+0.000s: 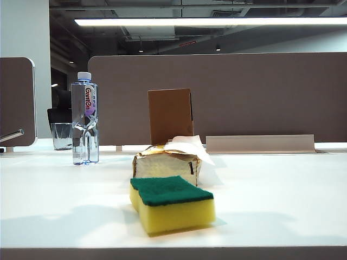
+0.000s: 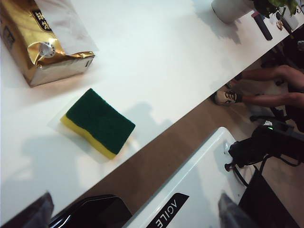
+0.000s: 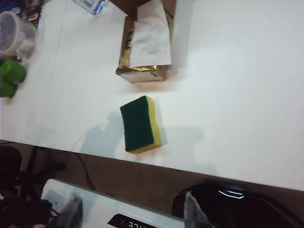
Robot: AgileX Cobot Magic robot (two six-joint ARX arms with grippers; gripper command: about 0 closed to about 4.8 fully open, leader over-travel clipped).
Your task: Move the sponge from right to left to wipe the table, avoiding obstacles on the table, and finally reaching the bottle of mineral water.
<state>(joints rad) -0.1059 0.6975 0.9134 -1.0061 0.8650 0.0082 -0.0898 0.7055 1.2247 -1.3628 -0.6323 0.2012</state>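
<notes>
A yellow sponge [image 1: 172, 204] with its green scouring side up lies near the front edge of the white table [image 1: 282, 195], nothing gripping it. Directly behind it, close but apart, sits the gold-topped tissue pack [image 1: 167, 164], a white tissue trailing from its top, and behind that stands the upright brown cardboard box [image 1: 170, 115]. Bare tabletop stretches left of the sponge toward the bottle of mineral water [image 1: 85, 118], which stands upright at the far left with a short glass cup [image 1: 62, 136] behind it.

Neither arm appears in the exterior view. The left gripper [image 2: 133, 213] hangs above and off the table's front edge, its two blurred fingertips [image 2: 40, 209] spread wide with nothing between them — released. The right gripper [image 3: 130, 213] hovers likewise beyond the front edge, fingers apart and empty, the sponge [image 3: 142, 124] on the table beyond them.

Only the wrist cameras show the floor in front of the table and the robot's white base. The left wrist view takes in the sponge [image 2: 99, 121], a corner of the tissue pack [image 2: 42, 45] and a white pot at the table's far corner — none of the bottle. The right wrist view catches green objects [image 3: 9, 77] on the table's left side.
</notes>
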